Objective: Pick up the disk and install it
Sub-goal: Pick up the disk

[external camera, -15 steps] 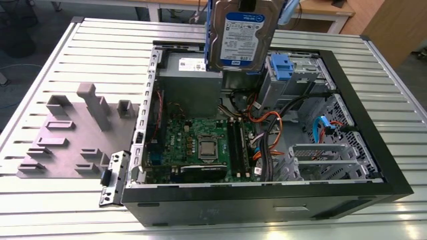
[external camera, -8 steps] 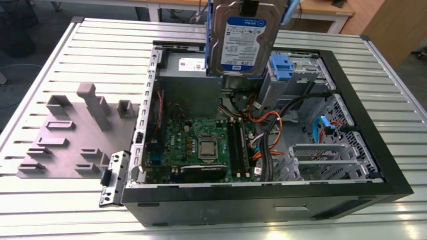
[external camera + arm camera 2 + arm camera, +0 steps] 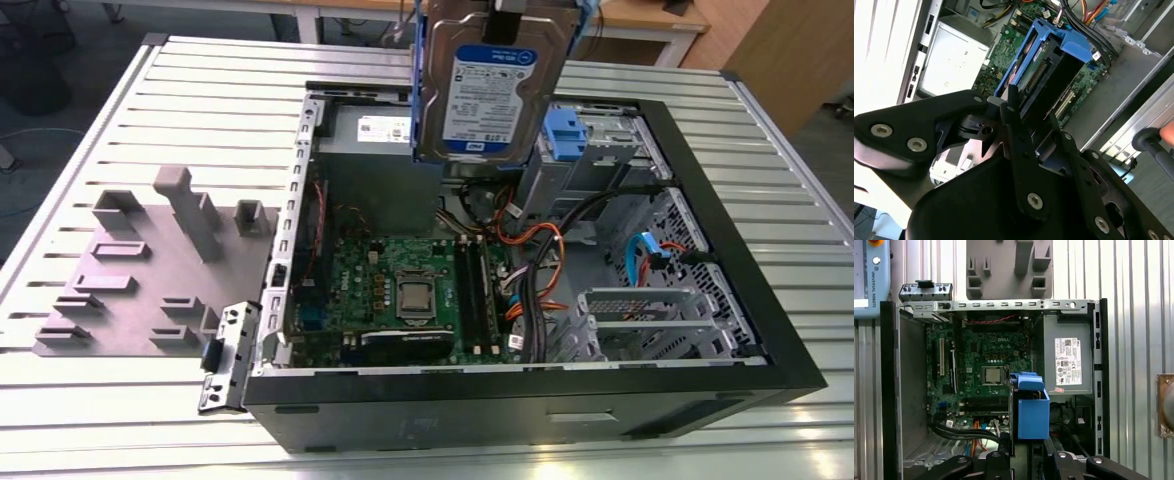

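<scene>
- Your flat silver-grey metal disk [image 3: 483,95], with its white-and-blue label and blue plastic rails, hangs in the air. It is above the far part of the big black open computer case [image 3: 534,405] and touches nothing below it.
- The disk stands on end, and its label faces out in the exterior view. I think it is held this way so its thin end points down at the case.
- The case lies on its side on the silver slatted metal table [image 3: 80,420], open side up. That is likely so the arm can reach in from above. The green circuit board [image 3: 400,290] shows inside.
- The black gripper [image 3: 1031,105] has its jaws closed tight on the top end of the disk, one finger on each side.
- The grey metal power box [image 3: 380,130] is just beside the disk on the exterior view's left, and a second blue plastic carrier [image 3: 567,130] is on its right. The disk is not in the case yet.
</scene>
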`<state>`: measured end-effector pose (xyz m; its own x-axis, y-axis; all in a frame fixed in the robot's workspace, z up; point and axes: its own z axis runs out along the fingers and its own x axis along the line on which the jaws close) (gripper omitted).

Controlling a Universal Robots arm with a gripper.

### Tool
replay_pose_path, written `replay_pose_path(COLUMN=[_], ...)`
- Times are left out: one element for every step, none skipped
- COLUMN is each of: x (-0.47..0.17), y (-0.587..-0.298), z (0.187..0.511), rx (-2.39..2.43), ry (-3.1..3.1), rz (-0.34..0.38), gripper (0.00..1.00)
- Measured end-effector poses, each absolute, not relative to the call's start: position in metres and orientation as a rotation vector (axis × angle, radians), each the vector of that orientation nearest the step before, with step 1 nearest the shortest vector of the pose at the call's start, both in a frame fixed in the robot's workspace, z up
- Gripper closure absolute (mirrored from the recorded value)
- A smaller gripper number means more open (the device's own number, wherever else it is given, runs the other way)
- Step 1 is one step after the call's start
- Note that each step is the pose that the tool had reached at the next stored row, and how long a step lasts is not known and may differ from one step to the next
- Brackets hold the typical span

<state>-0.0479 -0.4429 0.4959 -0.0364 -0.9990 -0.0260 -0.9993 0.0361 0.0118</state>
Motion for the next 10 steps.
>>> replay_pose_path(x=[-0.048, -0.048, -0.048, -0.048, -0.048, -0.048, -0.048, -0.048, -0.048, -0.048], y=[-0.445, -0.447, -0.448, -0.450, -0.452, -0.454, -0.456, -0.458, -0.459, -0.460], z=[0.496, 0.496, 0.496, 0.496, 0.496, 0.496, 0.496, 0.496, 0.496, 0.496], rx=[-2.174, -2.174, -2.174, -2.174, -2.174, -2.174, -2.174, -2.174, -2.174, -2.174], ry=[2.254, 2.254, 2.254, 2.254, 2.254, 2.254, 2.254, 2.254, 2.254, 2.254], rz=[0.041, 0.041, 0.041, 0.041, 0.041, 0.040, 0.040, 0.040, 0.040, 0.039], gripper=[0.65, 0.65, 0.65, 0.65, 0.65, 0.65, 0.65, 0.65, 0.65, 0.65])
